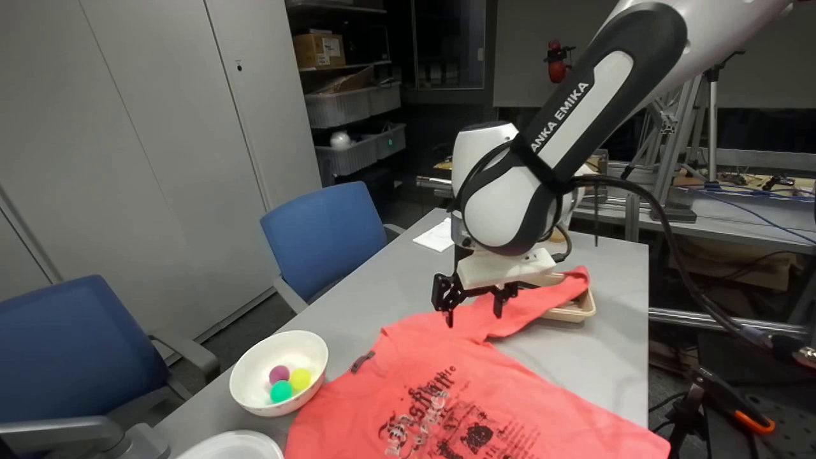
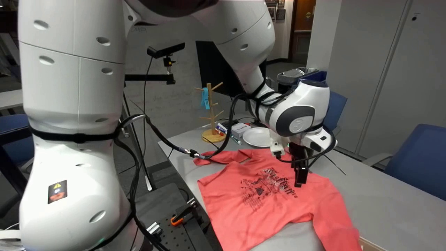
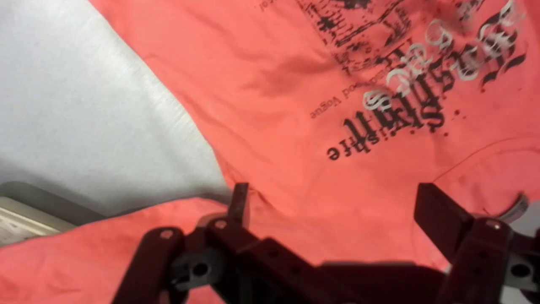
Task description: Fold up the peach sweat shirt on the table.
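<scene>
"Peach sweatshirt [image 2: 278, 200], spread flat on the table [image 1: 382, 293]: any folds made?"

"None visible; both sleeves [image 2: 335, 220] lie outstretched, so all folding seems left. The pincer [image 3: 333, 185] hangs above, spread wide, holding nothing"

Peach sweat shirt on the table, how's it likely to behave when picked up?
The peach sweat shirt will probably hang floppy, since its cloth lies in soft wrinkles. Spread over the table, it would likely sag and trail if lifted at one spot. The sleeve draped over the tan tray might snag there.
</scene>
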